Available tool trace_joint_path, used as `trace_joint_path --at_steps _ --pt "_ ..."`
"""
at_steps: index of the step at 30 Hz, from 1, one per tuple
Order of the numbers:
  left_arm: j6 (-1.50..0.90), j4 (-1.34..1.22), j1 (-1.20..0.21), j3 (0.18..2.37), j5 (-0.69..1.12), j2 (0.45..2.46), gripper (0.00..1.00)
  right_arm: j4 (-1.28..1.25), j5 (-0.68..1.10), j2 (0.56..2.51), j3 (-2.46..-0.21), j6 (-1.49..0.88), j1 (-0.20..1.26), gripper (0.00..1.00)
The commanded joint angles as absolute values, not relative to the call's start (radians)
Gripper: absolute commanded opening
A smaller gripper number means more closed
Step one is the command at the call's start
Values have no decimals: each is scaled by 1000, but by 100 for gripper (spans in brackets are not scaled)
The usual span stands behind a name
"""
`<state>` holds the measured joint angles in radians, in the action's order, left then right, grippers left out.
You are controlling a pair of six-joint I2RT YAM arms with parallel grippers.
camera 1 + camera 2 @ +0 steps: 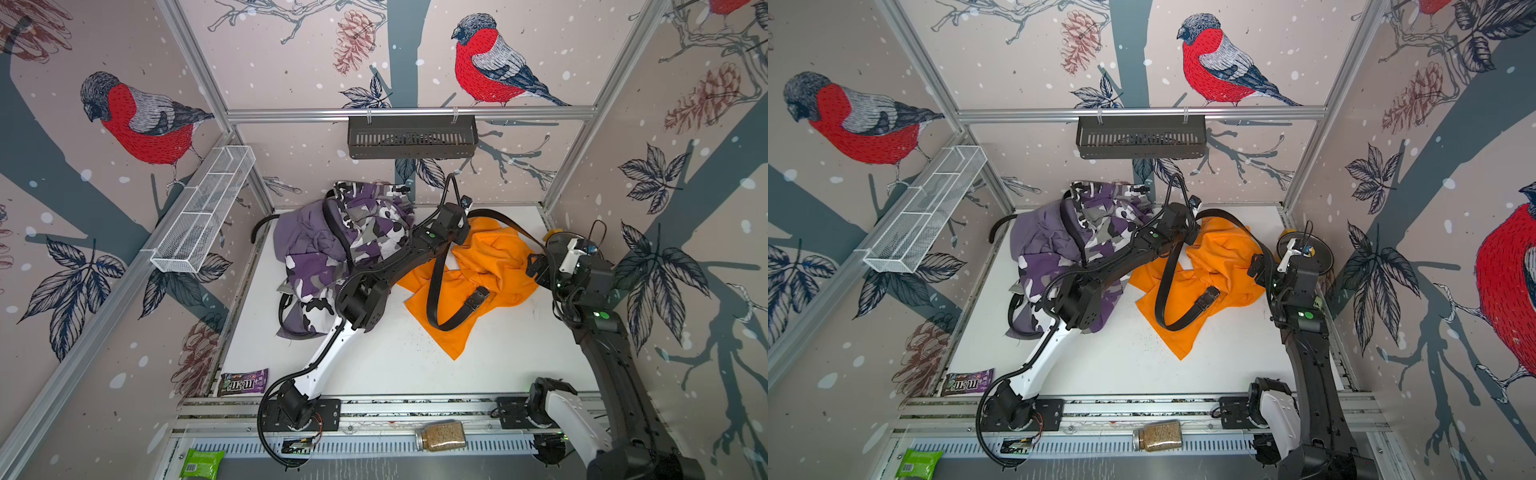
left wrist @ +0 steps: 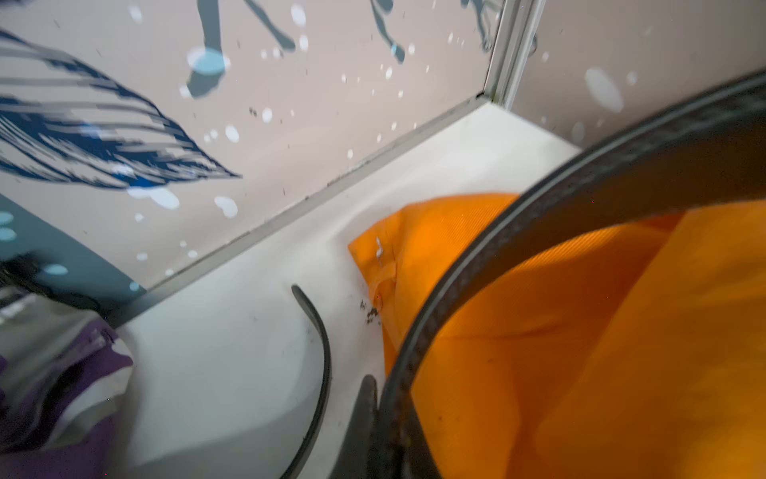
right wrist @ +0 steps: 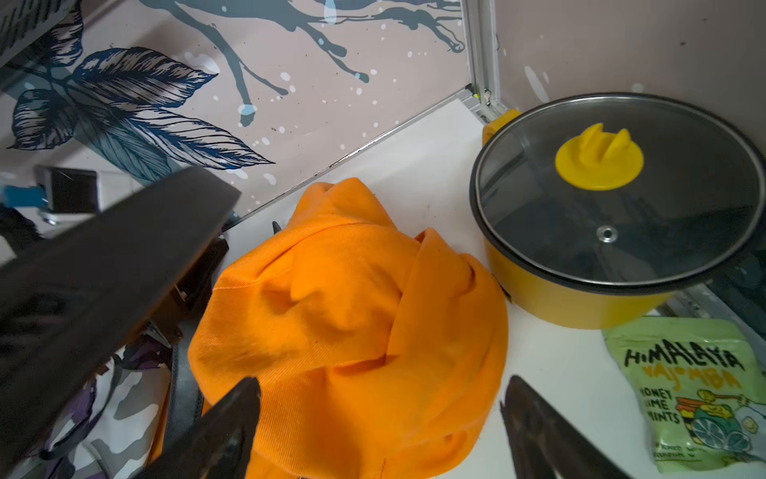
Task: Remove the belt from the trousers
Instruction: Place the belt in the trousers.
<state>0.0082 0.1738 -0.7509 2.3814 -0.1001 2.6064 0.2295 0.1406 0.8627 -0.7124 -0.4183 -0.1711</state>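
The belt [image 1: 432, 286] is a stiff, flat black strap with a grained face and a squared buckle [image 1: 476, 297]. It lies in a long loop across the orange trousers [image 1: 490, 257], then lifts in a smooth arc over their far side toward the right. Whether it runs through any loop cannot be told. The orange cloth is a fine ribbed twill, crumpled into soft folds at the far end and spread flat toward a pointed near corner. The left hand [image 2: 379, 414] is clenched on the belt at the far left edge of that cloth. The right hand [image 3: 382, 383] is released, its two tapered black fingers spread wide above the right side of the orange heap with nothing between them; the belt's arc passes just beside it. To the left, the camouflage trousers [image 1: 374, 232] and the lilac trousers [image 1: 303, 241] are bunched together in a rumpled pile with dark straps across it. The pile lies against the far wall and reaches the left edge of the smooth white counter [image 1: 415, 365]. In the far right corner a round yellow pot [image 3: 580, 307] with a glass lid [image 3: 663, 232] stands close beside the orange heap. A glossy green pouch [image 3: 696, 394] lies just near of it. The near half of the counter is bare from the orange corner to the front rail, where a jar [image 1: 440, 435] lies on its side.
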Motion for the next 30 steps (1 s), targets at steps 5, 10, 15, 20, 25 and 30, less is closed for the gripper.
trace_joint_path --at_steps 5,10,15,20,25,30 --pt "24 312 -692 2411 -248 2693 0 235 100 837 -716 -428 -168 92" --pt "10 355 -655 2419 -238 2714 0 246 56 826 -730 -414 -168 92" --pt "35 336 -687 2410 -206 2695 0 220 84 837 -722 -428 -160 93" --pt "26 337 -707 2399 -221 2685 40 204 92 839 -713 -425 -132 94" --pt "-26 298 -716 2268 -333 2581 84 196 106 839 -713 -417 -126 96" --pt "-24 165 -727 2054 -337 2379 100 149 133 865 -709 -400 -96 100"
